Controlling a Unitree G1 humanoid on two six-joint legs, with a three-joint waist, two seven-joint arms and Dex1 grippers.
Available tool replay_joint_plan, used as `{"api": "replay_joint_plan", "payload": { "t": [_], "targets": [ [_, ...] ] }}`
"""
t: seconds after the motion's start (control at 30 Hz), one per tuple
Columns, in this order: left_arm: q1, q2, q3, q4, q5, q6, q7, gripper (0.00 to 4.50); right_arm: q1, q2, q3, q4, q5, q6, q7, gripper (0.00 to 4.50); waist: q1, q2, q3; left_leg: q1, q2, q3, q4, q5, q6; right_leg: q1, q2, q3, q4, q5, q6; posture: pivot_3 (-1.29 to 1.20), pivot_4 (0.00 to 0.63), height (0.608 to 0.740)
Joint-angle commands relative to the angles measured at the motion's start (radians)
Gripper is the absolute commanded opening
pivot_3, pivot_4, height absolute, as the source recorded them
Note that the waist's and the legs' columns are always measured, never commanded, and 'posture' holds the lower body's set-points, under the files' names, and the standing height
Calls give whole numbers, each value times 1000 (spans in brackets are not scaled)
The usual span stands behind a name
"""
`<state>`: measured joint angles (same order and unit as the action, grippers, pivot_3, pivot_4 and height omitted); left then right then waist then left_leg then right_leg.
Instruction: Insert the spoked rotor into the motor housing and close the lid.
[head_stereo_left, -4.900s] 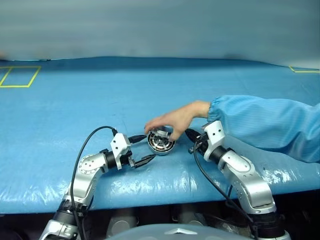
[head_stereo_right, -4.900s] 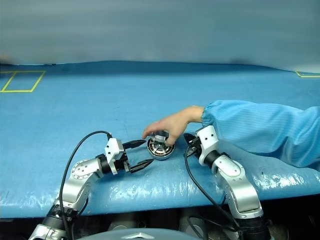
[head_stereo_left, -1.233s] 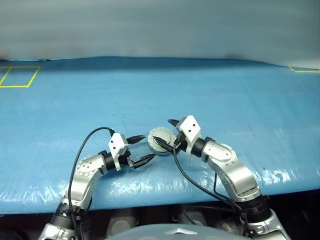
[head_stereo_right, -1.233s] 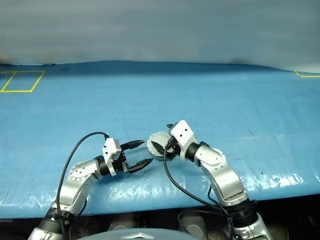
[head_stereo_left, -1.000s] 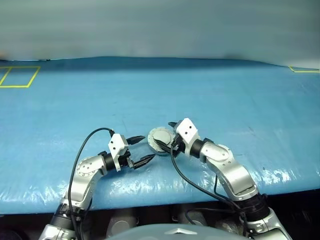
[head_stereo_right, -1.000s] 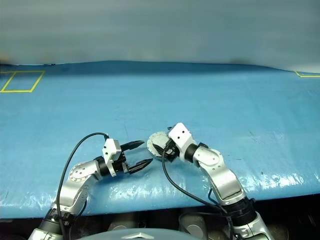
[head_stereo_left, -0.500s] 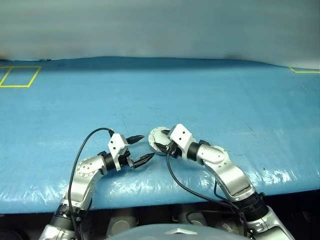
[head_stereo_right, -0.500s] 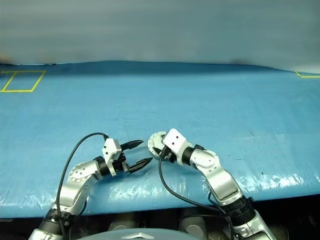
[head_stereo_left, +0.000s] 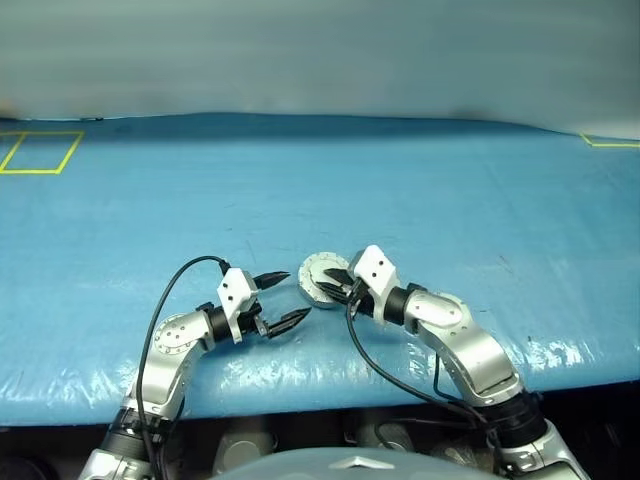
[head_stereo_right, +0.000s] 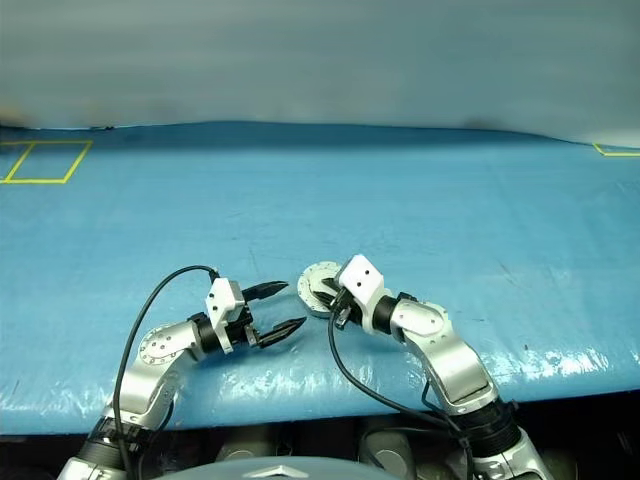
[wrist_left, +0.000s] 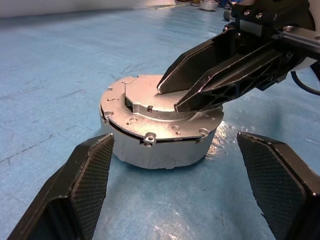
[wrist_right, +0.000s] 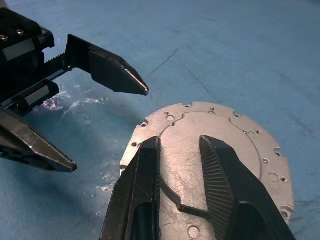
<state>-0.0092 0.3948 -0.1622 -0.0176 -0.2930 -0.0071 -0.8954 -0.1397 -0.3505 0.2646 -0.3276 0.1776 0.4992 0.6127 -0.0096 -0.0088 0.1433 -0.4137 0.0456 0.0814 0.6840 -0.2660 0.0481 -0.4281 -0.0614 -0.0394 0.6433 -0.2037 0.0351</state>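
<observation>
The motor housing (wrist_left: 155, 150) stands on the blue table cover (head_stereo_left: 420, 200) with the plain grey lid (wrist_left: 135, 107) lying flat over it; a thin dark gap shows under the lid's rim. The spoked rotor is hidden. My right gripper (wrist_right: 181, 142) reaches over the lid (wrist_right: 240, 150) from the right, fingertips low above its raised centre, open by a narrow gap with nothing between them. My left gripper (head_stereo_left: 297, 293) stands wide open just left of the housing (head_stereo_left: 320, 279), apart from it, its fingers (wrist_left: 85, 175) level with the casing's side.
A yellow tape square (head_stereo_left: 38, 152) marks the far left of the table and a yellow corner (head_stereo_left: 610, 140) the far right. A black cable (head_stereo_left: 170, 290) loops from my left wrist. The table's front edge (head_stereo_left: 320, 385) runs close below both arms.
A person's hand that held the uncovered housing has gone and the lid now covers it. My right gripper's fingers have narrowed over the lid. The left gripper has kept still.
</observation>
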Motion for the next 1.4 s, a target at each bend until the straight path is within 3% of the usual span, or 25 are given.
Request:
{"api": "replay_joint_plan", "payload": {
  "t": [0.03, 0.2, 0.83, 0.97, 1.3, 1.4],
  "targets": [
    [-6, -5, -3, -14, 5, -21, -5, 4212, -20, 0, -12, -32, 2, -22, -9, 2196, -1, 0, 0, 0, 0, 0, 0, 0, 0, 0, 0, 0, 0, 0, 0, 0, 150, 740],
    [-7, -7, -5, -16, 7, -19, -2, 4212, -34, 9, 9, -9, -46, 23, -58, 3783, -1, 0, 0, 0, 0, 0, 0, 0, 0, 0, 0, 0, 0, 0, 0, 0, 150, 740],
    [3, 7, -12, -46, 26, 15, 14, 4212, -50, 2, 53, 39, -81, 35, -45, 3783, -1, 0, 0, 0, 0, 0, 0, 0, 0, 0, 0, 0, 0, 0, 0, 0, 150, 740],
    [7, 3, -12, -54, 22, 22, 17, 4212, -43, 2, 61, 47, -85, 32, -43, 4419, -1, 0, 0, 0, 0, 0, 0, 0, 0, 0, 0, 0, 0, 0, 0, 0, 150, 740],
    [9, 1, -16, -57, 30, 23, 24, 4212, -36, -7, 75, 50, -102, 20, -38, 4419, -1, 0, 0, 1, 0, 0, 0, 0, 0, 0, 0, 0, 0, 0, 0, 0, 150, 740],
    [9, -4, -16, -57, 27, 20, 26, 4212, -32, -14, 74, 52, -100, 10, -29, 3790, -1, 0, 0, 0, 0, 0, 0, 0, 0, 0, 0, 0, 0, 0, 0, 0, 150, 740]
  ]
}}
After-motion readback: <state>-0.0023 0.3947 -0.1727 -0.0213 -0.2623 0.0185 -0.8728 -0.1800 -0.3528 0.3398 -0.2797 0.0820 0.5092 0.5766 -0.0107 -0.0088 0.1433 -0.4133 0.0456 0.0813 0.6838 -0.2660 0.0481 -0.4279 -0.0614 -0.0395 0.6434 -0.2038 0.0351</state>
